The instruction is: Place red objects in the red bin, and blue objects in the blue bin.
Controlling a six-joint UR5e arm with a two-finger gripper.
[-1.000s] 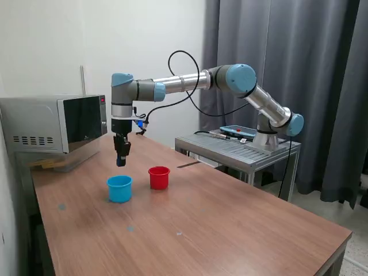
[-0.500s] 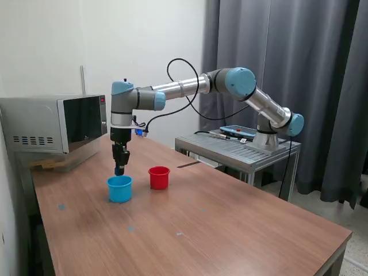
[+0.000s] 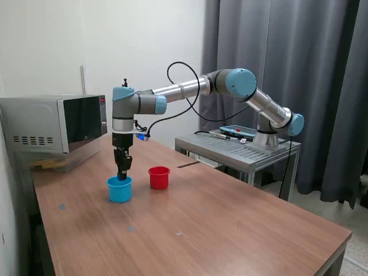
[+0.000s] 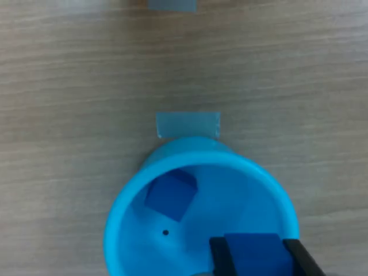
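My gripper (image 3: 122, 175) hangs just over the mouth of the blue bin (image 3: 119, 189), a light blue cup on the wooden table. In the wrist view the gripper (image 4: 253, 253) is shut on a dark blue cube (image 4: 252, 248), held between the black fingers (image 4: 219, 256) above the blue bin's (image 4: 132, 201) inside. Another dark blue cube (image 4: 170, 194) lies tilted on the cup's floor. The red bin (image 3: 159, 177), a red cup, stands just to the exterior view's right of the blue one. No red cubes show.
A microwave (image 3: 54, 123) stands at the back on the exterior view's left. A metal stand (image 3: 238, 150) carries the arm's base beyond the table (image 3: 230, 230). Pale blue tape patches (image 4: 188, 124) mark the wood near the cup.
The gripper has come down toward the blue cup, from well above it to just over its mouth.
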